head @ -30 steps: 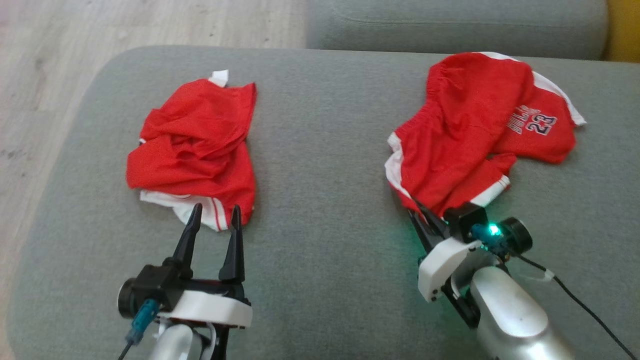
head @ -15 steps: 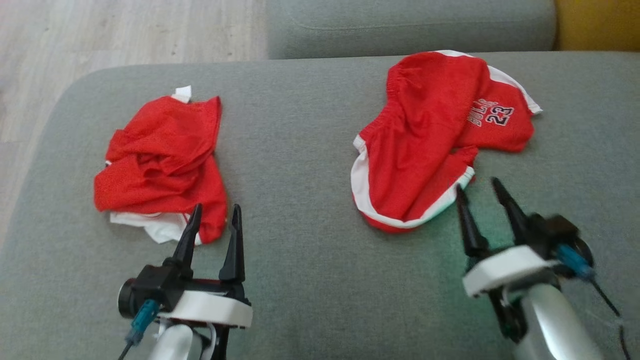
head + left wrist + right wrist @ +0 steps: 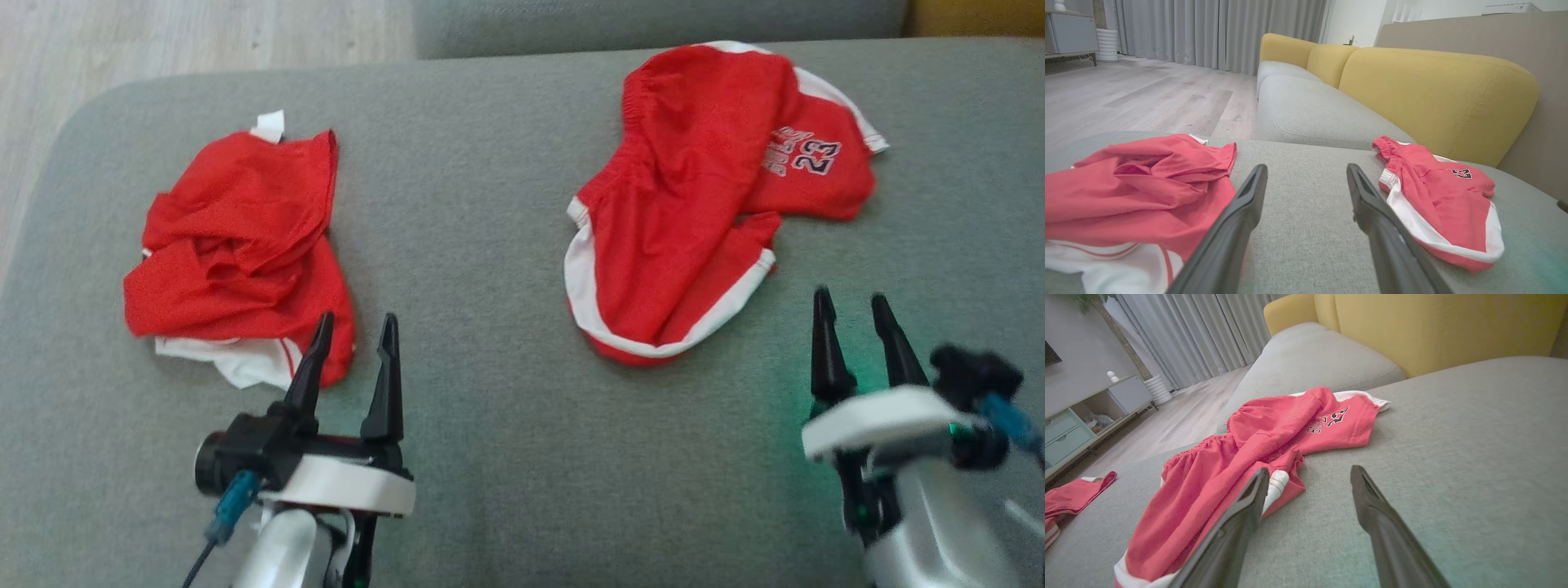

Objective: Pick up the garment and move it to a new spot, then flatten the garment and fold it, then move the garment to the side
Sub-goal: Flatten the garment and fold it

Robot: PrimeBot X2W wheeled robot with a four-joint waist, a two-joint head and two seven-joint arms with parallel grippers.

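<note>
"Looking down from the head, where do the red shorts (image 3: 686,220) lie?"

"On the grey cushion (image 3: 490,245), toward its far right. They are spread out but rumpled. White trim runs along the near edge, and a '23' is printed on the far leg."

"And the right tool (image 3: 850,294)?"

"It sits near the shorts' near right corner, just off the cloth in the head view. Its two dark fingers stand apart and hold nothing. In the right wrist view one finger (image 3: 1237,522) crosses in front of the white hem. It does not touch the hem."

"What about the left tool (image 3: 357,318)?"

"That one is wide as well, and empty. Its tips are at the near edge of the crumpled red garment (image 3: 237,237). The garment lies bunched on the left of the same cushion, with white cloth poking out beneath it."

"How far apart are the two garments?"

"Well apart, with bare cushion between them."

"Anything else around?"

"A second grey seat (image 3: 1306,110) lies beyond the cushion. A yellow backrest (image 3: 1437,94) rises along the right side. The wooden floor (image 3: 163,49) shows at the far left, and there is a green glow on the cushion beside the right tool."
</note>
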